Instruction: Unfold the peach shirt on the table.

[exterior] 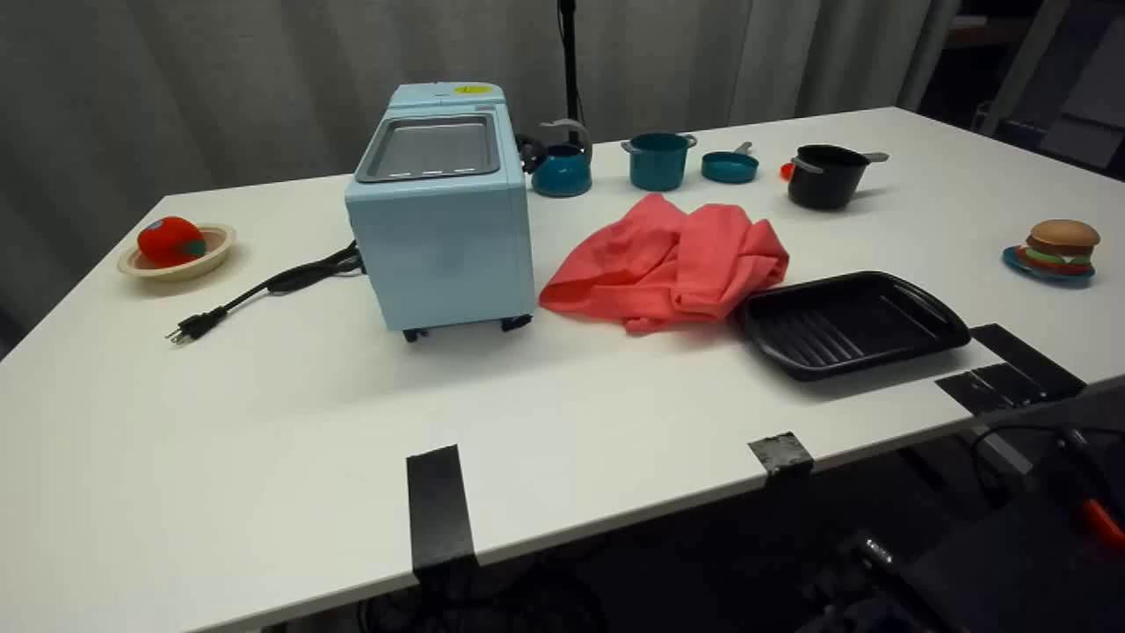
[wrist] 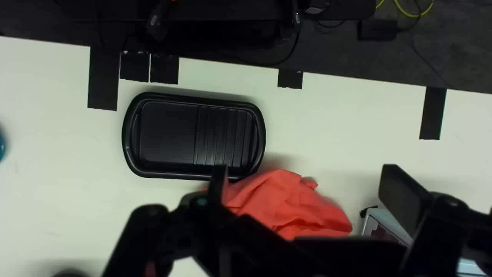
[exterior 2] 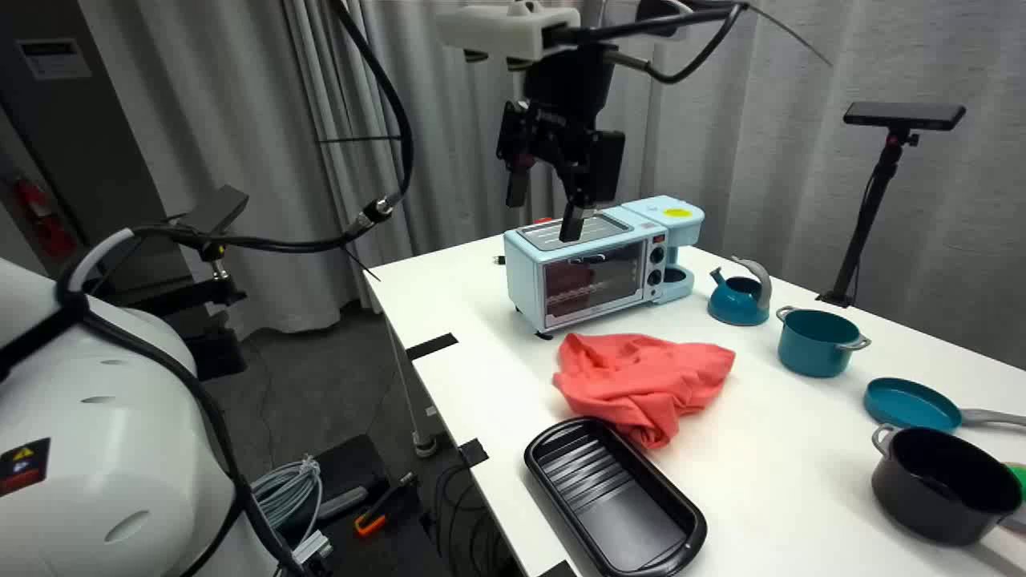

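Crumpled below your black two-fingered end effector (exterior 2: 544, 211), the coral-pink cloth shirt (exterior 2: 641, 378) lies bunched on the flat white counter (exterior 2: 497, 386), while the jaws hang spread and holding nothing, presumably so you can choose a fold to pinch.

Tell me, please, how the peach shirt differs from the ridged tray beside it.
The peach shirt is coral-pink; the ridged tray is black. The peach shirt lies crumpled in irregular folds, while the ridged tray has a regular, rounded oblong outline. The peach shirt is soft, matt cloth, whereas the ridged tray looks hard and slightly glossy. Both rest on the white table.
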Available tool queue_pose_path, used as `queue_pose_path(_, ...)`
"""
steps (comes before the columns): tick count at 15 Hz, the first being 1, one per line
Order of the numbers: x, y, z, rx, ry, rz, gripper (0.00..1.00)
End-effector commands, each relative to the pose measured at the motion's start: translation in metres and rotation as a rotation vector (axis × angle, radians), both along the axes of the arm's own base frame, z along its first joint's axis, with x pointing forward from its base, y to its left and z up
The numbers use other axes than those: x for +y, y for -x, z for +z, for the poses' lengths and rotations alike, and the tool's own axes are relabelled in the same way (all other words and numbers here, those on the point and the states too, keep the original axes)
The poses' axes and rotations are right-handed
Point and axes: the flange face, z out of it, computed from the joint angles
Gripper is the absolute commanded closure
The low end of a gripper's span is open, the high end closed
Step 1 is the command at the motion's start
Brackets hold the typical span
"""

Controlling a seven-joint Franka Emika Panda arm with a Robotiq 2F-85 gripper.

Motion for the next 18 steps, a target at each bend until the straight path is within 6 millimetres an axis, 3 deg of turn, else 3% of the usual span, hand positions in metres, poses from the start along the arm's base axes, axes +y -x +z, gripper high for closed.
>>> queue_pose_path(1,0.0,-0.001,0.0,0.003,0.0,0.0,0.0)
queue_pose_path(5,0.0,0.0,0.0,0.002,0.0,0.0,0.0)
queue_pose_path(7,0.002,-0.011,-0.003,-0.013,0.001,0.023,0.0)
queue_pose_path(9,0.005,-0.036,-0.016,-0.053,0.017,0.044,0.0)
queue_pose_path(12,0.01,-0.078,-0.054,-0.097,0.049,0.06,0.0)
queue_pose_path(15,0.016,-0.119,-0.11,-0.077,0.069,0.078,0.0)
queue_pose_path(18,0.021,-0.146,-0.163,-0.023,0.091,0.109,0.0)
